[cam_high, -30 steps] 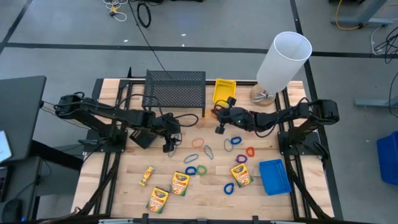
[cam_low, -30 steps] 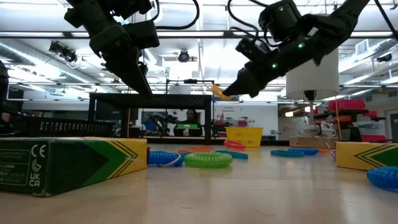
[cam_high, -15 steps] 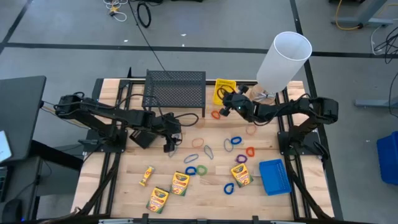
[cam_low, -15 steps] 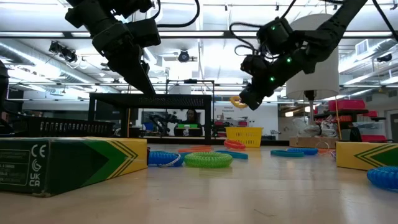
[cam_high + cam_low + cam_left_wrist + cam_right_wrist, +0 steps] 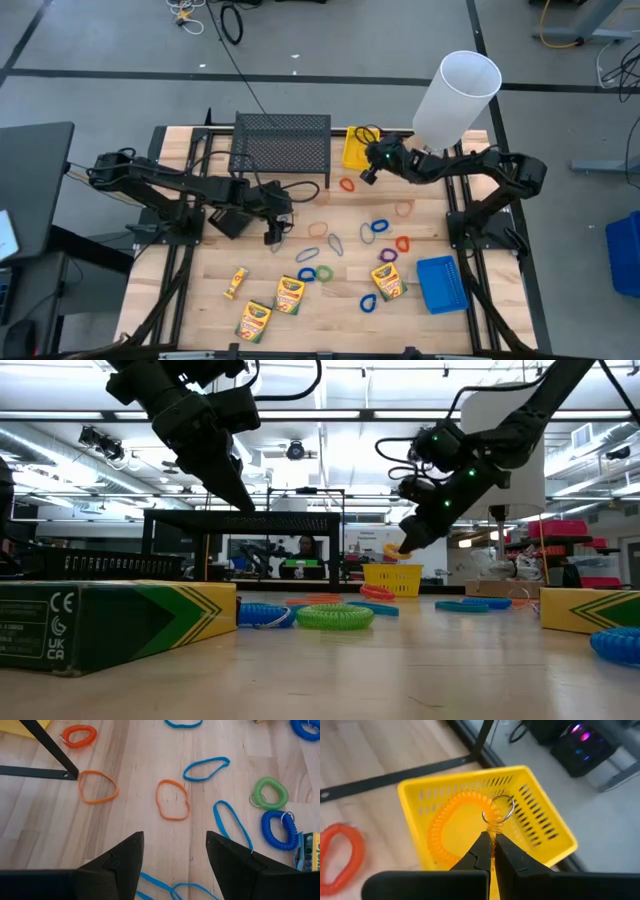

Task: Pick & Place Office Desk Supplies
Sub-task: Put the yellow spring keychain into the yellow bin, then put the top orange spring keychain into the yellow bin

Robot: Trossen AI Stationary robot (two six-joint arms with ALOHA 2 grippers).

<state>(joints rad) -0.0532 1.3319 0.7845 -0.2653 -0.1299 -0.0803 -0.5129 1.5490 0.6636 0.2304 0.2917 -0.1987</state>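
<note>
wooden table in a big workshop, loop sorting barely started

right gripper is pinched on an orange coil loop, dangling right over the yellow bin, so that drop looks close. left gripper hangs half open and empty above scattered loops, an orange band just ahead of it. crayon boxes and the blue bin are untouched; the mesh rack sits beside the yellow bin.
</note>
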